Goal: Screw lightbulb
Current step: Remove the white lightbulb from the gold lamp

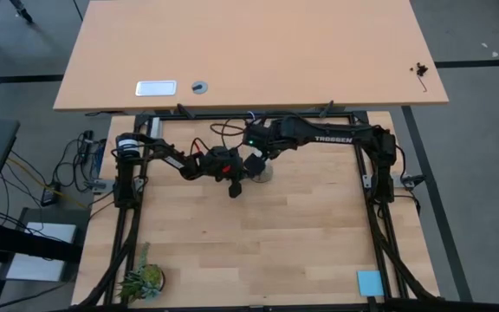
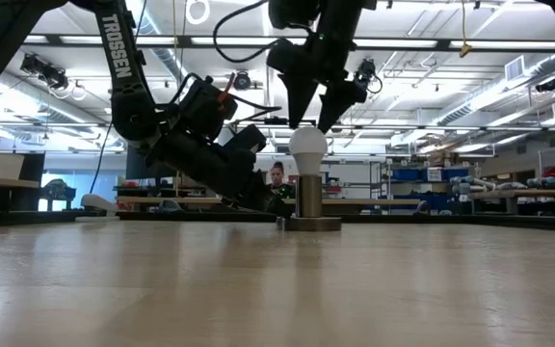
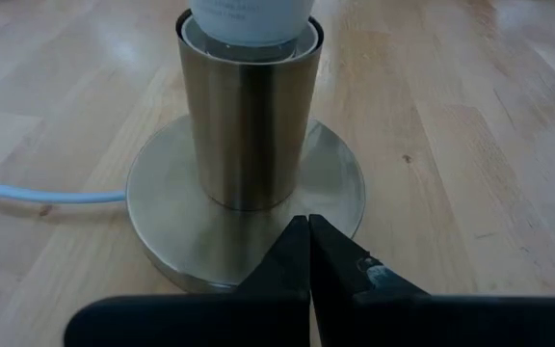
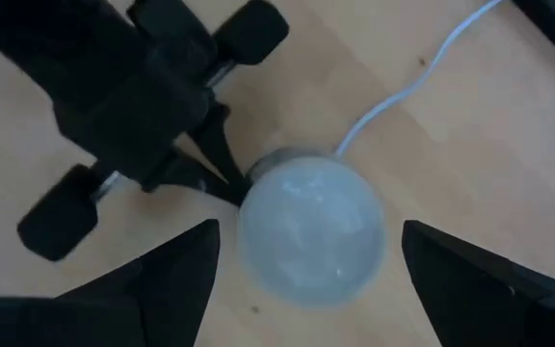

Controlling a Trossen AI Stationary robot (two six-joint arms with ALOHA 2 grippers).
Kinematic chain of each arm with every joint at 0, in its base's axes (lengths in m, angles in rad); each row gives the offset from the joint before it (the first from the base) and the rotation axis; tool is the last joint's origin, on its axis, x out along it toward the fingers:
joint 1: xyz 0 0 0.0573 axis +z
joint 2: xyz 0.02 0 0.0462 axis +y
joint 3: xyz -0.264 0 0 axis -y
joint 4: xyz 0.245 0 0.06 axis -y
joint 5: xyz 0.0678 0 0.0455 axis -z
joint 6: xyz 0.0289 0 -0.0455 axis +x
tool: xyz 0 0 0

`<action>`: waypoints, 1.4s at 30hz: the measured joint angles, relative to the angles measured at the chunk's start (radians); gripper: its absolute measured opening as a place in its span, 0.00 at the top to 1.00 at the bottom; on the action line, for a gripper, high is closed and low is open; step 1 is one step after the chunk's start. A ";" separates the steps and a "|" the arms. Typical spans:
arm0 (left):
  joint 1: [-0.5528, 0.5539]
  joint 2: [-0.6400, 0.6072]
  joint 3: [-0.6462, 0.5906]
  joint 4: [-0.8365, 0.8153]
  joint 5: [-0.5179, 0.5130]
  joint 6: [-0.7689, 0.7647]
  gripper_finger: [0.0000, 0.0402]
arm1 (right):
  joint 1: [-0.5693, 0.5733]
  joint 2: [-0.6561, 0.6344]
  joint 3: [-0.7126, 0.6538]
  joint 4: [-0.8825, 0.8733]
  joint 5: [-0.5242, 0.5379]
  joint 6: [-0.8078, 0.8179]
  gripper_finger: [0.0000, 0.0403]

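right jaws (image 2: pixel 308 123) spread wide over the white rounded lightbulb (image 2: pixel 307 146) seated upright in its socket (image 3: pixel 249 116)

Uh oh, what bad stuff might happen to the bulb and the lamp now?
1. The right gripper hangs open just above the lightbulb; coming down off-centre, it might knock or crack it.
2. The left gripper, shut, presses on the socket base; if it slips, the base could slide or tip.
3. The white cord might snag.
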 joint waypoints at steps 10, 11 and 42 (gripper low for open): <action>0.000 0.000 0.000 0.000 -0.003 0.000 1.00 | 0.003 0.001 -0.067 0.046 0.012 -0.004 0.22; 0.000 0.000 0.000 0.000 -0.003 0.000 1.00 | 0.003 0.001 -0.068 0.044 0.003 -0.021 0.24; 0.000 0.000 0.000 -0.001 0.008 0.003 1.00 | 0.037 0.004 -0.036 0.027 0.155 -0.515 0.17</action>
